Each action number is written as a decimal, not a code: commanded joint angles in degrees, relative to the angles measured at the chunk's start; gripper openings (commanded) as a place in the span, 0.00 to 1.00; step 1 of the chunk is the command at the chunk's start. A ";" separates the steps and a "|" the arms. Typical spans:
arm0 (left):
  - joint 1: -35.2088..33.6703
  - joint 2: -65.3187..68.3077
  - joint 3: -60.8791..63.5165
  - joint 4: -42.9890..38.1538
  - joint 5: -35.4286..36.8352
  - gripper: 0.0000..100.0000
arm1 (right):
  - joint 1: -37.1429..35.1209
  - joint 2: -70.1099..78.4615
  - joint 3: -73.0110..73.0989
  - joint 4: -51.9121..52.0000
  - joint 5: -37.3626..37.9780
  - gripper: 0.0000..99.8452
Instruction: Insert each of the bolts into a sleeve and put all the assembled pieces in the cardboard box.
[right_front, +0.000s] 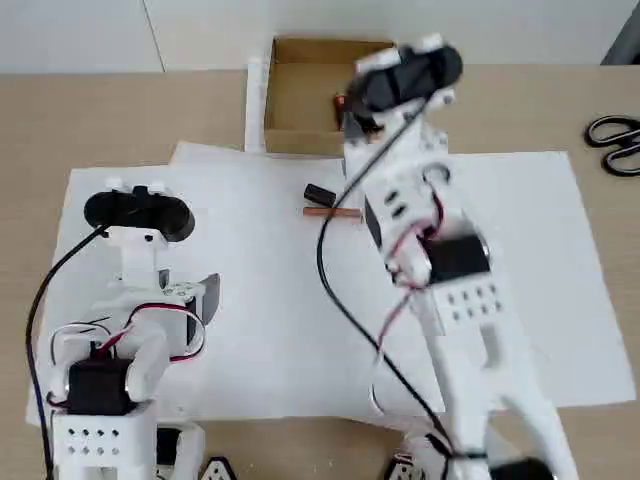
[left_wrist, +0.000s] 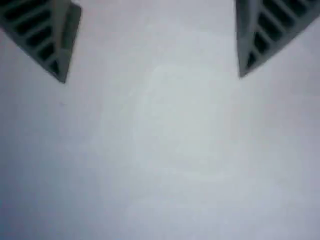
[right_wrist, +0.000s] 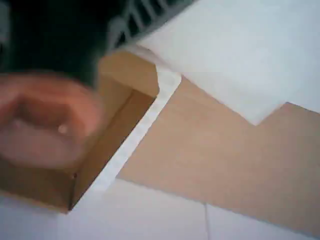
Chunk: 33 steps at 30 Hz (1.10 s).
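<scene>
High view, right arm: your right gripper (right_front: 348, 108) hangs over the brown, open-topped cardboard box (right_front: 300, 140), with a small copper-orange piece (right_front: 342, 102) at its tip.
High view, loose parts: one short black cylindrical sleeve (right_front: 318, 194) and one thin copper-coloured bolt (right_front: 332, 212) lie on the white paper sheet (right_front: 280, 330). They are near each other but apart, just in front of the box.
High view, left arm: your left gripper (right_front: 200, 298) is over the paper, well apart from both parts.
Left wrist view, fingers: the two grey ribbed fingers (left_wrist: 50, 35) are spread wide with bare paper between them. They hold nothing.
Right wrist view, grip: the copper-orange piece is very close to the camera and blurred. I believe, but cannot be fully sure, that the fingers are clenched on it. Below it you see the inside of the box, near one wall.
Step in hand: by my judgement, you are placing one assembled piece into the box.
Next move: let the piece go well inside the walls, so that it does not land on the rim. After that the sleeve and the bolt on the paper are not yet joined. One gripper must hold the sleeve steady while the other brings the bolt in line with its hole.
</scene>
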 joint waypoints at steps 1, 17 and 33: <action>-0.26 -0.62 -0.13 0.00 0.00 0.21 | 0.40 11.30 -12.57 -4.18 0.53 0.00; 0.00 -0.62 1.19 -0.09 0.00 0.21 | 0.40 55.34 -44.31 -14.20 0.53 0.01; 0.00 -0.62 1.36 -0.09 0.00 0.21 | 0.31 77.67 -64.97 -13.76 0.53 0.01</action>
